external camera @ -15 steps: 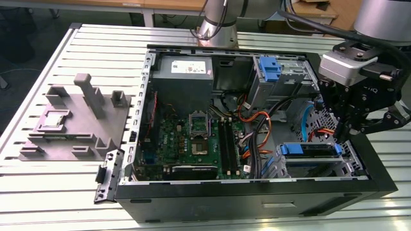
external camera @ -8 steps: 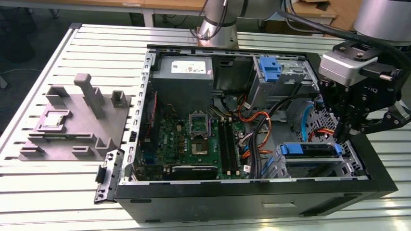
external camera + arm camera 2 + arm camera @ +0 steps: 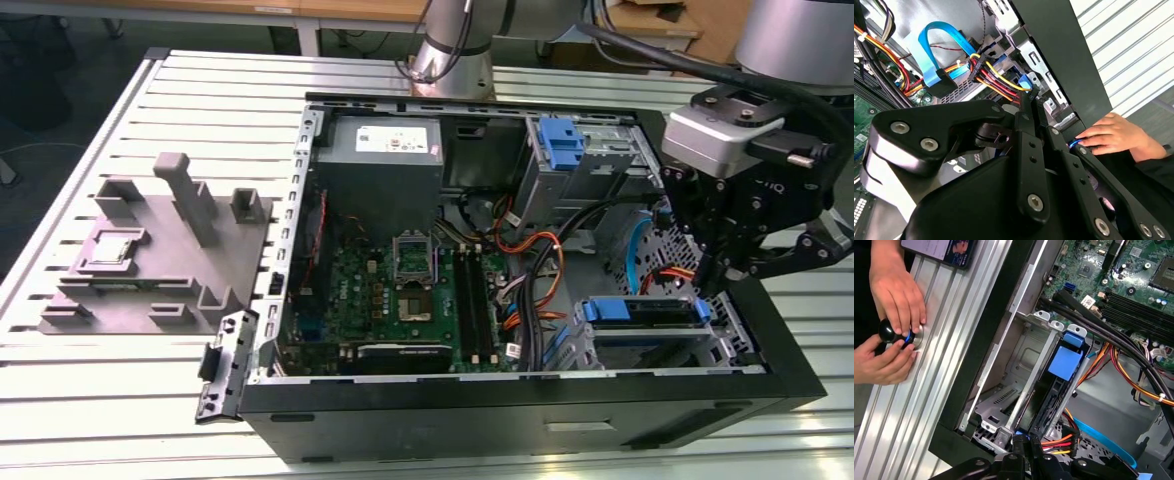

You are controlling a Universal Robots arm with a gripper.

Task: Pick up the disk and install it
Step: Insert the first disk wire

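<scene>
The disk (image 3: 643,312), dark with a blue plastic frame, sits in the metal drive cage at the near corner of the open computer case on the exterior view's right. In the first wrist view the disk (image 3: 1056,385) lies slotted in the cage, its blue tab facing the motherboard. My gripper (image 3: 707,282) hangs just above that cage. In the first wrist view my gripper (image 3: 1026,444) is at the disk's cable end, beside the red, yellow and black power plug. In the second wrist view my gripper (image 3: 1027,96) has its fingers almost closed, most likely on the power cable.
A person's hands (image 3: 896,315) rest on a black knob on the slatted table just outside the case wall (image 3: 989,340). Orange and blue cables (image 3: 939,55) crowd the cage. A tall blue latch piece (image 3: 561,142), a grey box (image 3: 387,145) and a grey fixture (image 3: 160,250) also stand here.
</scene>
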